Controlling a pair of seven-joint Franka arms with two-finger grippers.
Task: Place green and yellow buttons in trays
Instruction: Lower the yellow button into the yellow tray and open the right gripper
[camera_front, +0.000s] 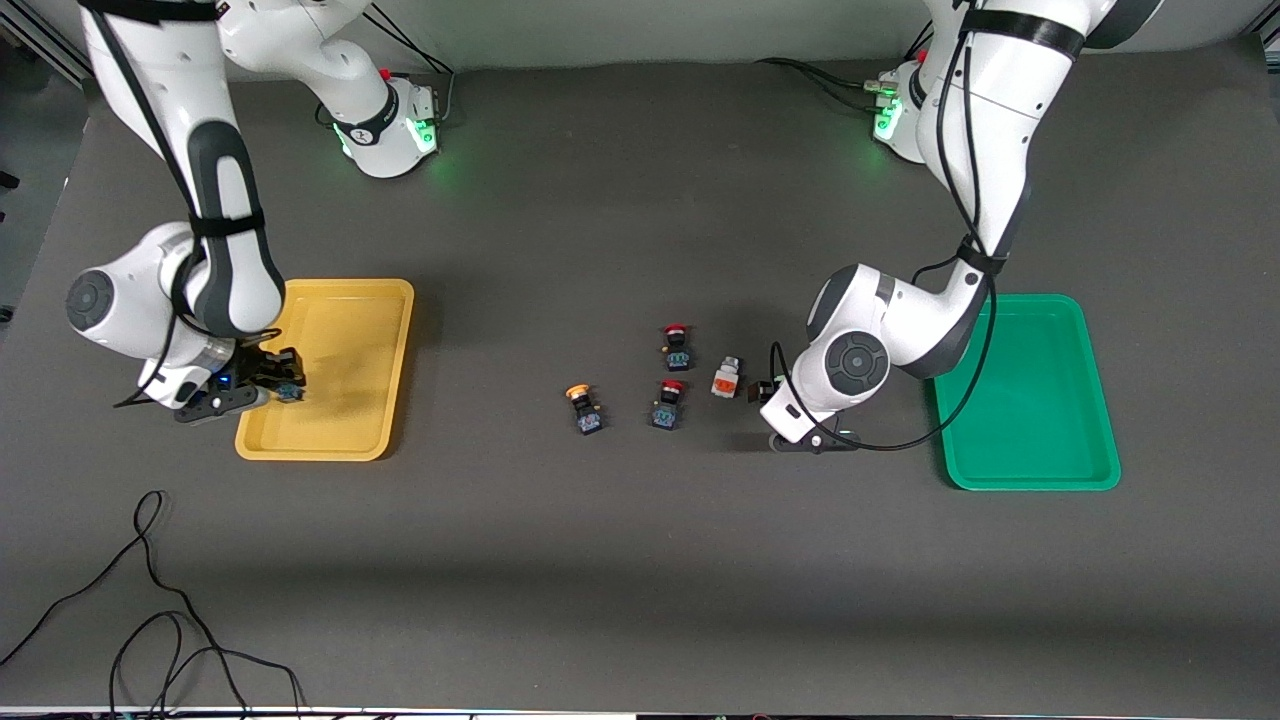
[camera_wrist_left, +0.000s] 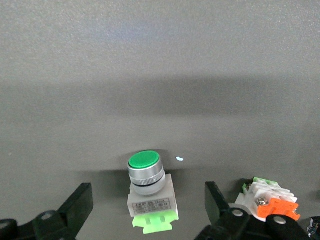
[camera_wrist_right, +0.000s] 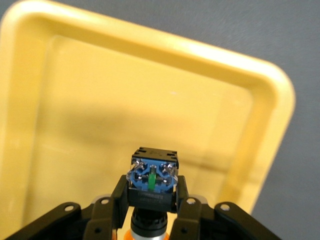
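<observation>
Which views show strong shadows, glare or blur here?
Front view: sharp, green glow at both arm bases, soft shadow band across the table near the camera. Left wrist view: shadow surrounds the green button, with a small bright glint beside it. Right wrist view: the yellow tray rim looks washed out, and the held yellow button is crisp.

Both arms are glossy white with rounded joints, dark grey panels and black bands. Thin black cables run down them. Their bases glow green. The grippers are black with small screws.
</observation>
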